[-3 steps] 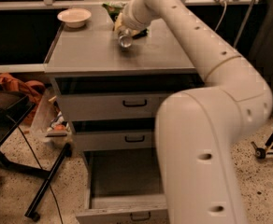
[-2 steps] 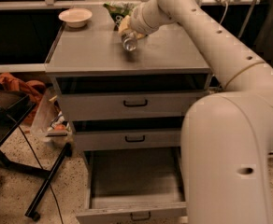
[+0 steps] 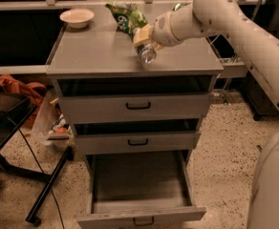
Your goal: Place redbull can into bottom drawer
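Claw (image 3: 143,39): clenched round the can (image 3: 147,55), just over the cabinet top (image 3: 91,51), near its front edge and a little right of the middle. Holds it tilted, one round end turned toward the camera. Lifted clear of the surface or only grazing it: cannot tell.

Since a second ago: carried forward from beside the green bag (image 3: 128,15) toward the front edge, can along in the grip. Also swung out of the lower right of the view, leaving the bottom drawer (image 3: 139,216), half hidden before, in full sight. By judgement, pick-up done and carry begun; lowering and letting go not yet done.

Bottom drawer: pulled right out, well below the can and further forward, nothing seen on its floor. Looks ready to take the can. Middle drawer (image 3: 137,141) and top drawer (image 3: 137,106): fronts nearly closed, a dark gap above each, contents hidden. Bowl (image 3: 77,17): at the back left corner of the top, well apart from the claw, nothing visible inside.
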{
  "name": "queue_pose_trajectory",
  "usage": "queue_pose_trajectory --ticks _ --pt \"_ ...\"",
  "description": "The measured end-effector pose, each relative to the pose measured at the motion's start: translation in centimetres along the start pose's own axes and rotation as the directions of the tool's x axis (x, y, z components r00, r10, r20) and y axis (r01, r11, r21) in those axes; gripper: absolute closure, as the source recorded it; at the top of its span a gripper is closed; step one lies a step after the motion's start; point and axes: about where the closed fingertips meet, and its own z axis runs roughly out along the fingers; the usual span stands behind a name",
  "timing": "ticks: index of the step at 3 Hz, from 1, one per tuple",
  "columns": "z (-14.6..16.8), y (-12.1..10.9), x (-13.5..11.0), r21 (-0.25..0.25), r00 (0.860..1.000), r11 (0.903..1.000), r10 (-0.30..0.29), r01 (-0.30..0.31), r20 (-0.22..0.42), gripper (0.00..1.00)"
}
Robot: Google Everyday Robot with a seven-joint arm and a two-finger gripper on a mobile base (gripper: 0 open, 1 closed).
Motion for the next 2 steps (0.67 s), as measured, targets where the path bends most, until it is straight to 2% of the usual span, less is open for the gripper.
queue_pose_trajectory --ticks 1,2 --pt "0.01 0.00 0.01 0.000 1.000 1.0000 0.000 0.000 0.000 1.00" --pt "0.98 -0.05 0.27 -0.022 1.000 0.9998 0.000 0.000 -0.017 1.00"
